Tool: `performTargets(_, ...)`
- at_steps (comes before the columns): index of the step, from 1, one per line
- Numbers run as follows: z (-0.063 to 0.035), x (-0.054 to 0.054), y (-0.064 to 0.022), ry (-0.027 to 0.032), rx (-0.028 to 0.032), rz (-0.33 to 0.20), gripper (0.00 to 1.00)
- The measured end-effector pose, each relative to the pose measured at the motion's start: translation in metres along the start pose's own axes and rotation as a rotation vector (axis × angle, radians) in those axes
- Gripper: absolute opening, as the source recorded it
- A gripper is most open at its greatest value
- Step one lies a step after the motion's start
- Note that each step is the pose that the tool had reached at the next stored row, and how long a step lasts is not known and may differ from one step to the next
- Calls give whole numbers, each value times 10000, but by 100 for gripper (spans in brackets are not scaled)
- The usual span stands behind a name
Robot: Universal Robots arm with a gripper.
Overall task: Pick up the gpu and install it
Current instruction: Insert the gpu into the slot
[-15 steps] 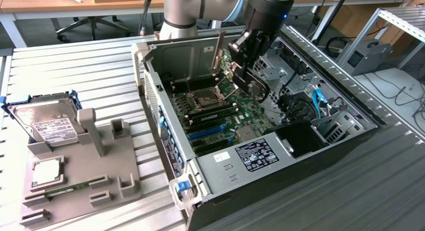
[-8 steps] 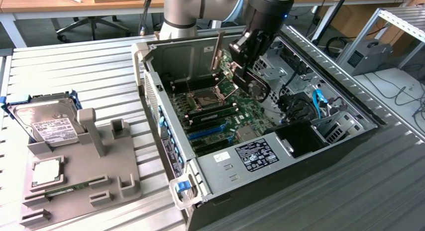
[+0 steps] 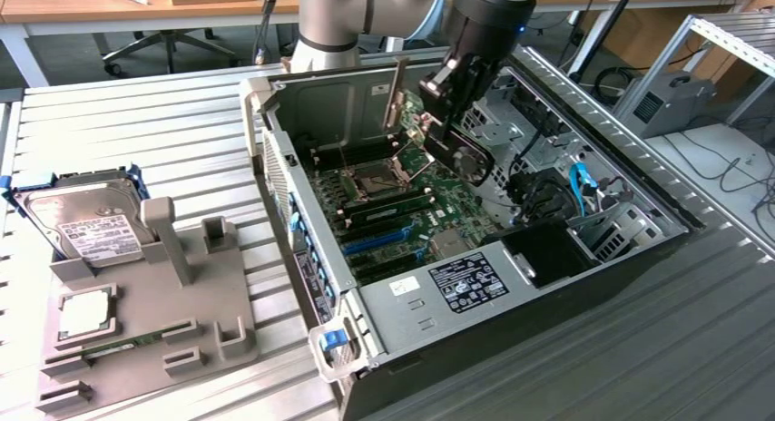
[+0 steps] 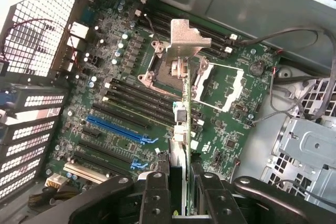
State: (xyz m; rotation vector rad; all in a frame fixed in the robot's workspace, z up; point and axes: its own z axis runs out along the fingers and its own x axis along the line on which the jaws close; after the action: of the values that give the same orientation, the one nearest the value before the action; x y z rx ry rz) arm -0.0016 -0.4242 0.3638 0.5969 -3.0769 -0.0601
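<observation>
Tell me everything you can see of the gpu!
The gpu is a thin green card with a round black fan on one face and a metal bracket at one end. The hand is shut on it, holding it on edge in the air over the board inside the open case. It looks clear of the board.

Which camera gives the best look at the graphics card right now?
The exterior view: it shows the graphics card broadside, with black fan, green board and metal bracket, held in the jaws above the open computer case. The wrist view shows the card edge-on, a thin strip ending in the bracket.
</observation>
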Motion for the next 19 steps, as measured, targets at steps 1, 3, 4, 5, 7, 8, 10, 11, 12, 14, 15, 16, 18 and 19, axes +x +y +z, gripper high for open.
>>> performTargets(1, 0, 0, 0, 1, -1, -36, 26)
performTargets(3, 0, 0, 0, 4, 0, -113, 26)
performTargets(4, 0, -1, 0, 6, 0, -158, 26)
performTargets(5, 0, 0, 0, 7, 0, -192, 26)
performTargets(7, 0, -1, 0, 10, 0, -260, 26)
performTargets(8, 0, -1, 0, 11, -1, -296, 26)
performTargets(10, 0, -1, 0, 14, -1, -364, 26)
performTargets(11, 0, -1, 0, 15, 0, -397, 26)
performTargets(12, 0, -1, 0, 17, 0, -434, 26)
performTargets(14, 0, -1, -1, 19, -1, -501, 26)
performTargets(15, 0, -1, -1, 21, -1, -538, 26)
performTargets(16, 0, -2, -1, 24, 0, -612, 26)
performTargets(18, 0, -2, -1, 26, -1, -681, 26)
performTargets(19, 0, -2, -1, 28, 0, -721, 26)
